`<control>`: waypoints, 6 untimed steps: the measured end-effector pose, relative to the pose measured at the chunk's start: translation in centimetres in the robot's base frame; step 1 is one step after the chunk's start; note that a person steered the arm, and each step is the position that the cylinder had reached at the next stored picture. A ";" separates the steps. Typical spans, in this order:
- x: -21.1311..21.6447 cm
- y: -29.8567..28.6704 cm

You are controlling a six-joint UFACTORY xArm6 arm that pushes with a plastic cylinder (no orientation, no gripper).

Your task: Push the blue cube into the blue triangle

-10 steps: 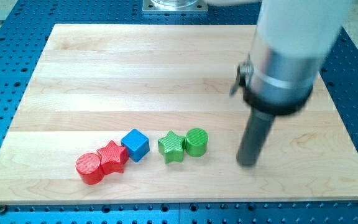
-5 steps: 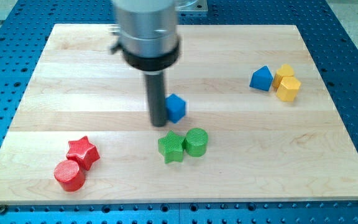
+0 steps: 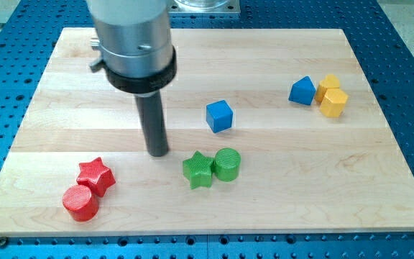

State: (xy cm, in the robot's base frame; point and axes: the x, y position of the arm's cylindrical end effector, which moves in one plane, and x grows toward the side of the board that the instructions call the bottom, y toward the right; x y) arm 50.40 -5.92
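The blue cube (image 3: 219, 116) sits near the middle of the wooden board (image 3: 63, 86). The blue triangle (image 3: 302, 91) lies toward the view's right, touching two yellow blocks. My tip (image 3: 157, 152) rests on the board to the left of the blue cube and slightly lower in the view, apart from it by a clear gap. The rod hangs from a large grey cylinder that hides part of the board's upper left.
Two yellow blocks (image 3: 330, 96) sit just right of the blue triangle. A green star (image 3: 198, 170) and a green cylinder (image 3: 227, 164) lie below the blue cube. A red star (image 3: 95, 175) and a red cylinder (image 3: 80, 203) lie at the lower left.
The blue cube has shifted up and to the right from beside the red blocks. My tip has drawn back to the left, away from the cube. The red blocks moved left earlier.
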 end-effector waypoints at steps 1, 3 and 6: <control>-0.8 7.7; -7.1 11.8; -10.1 10.9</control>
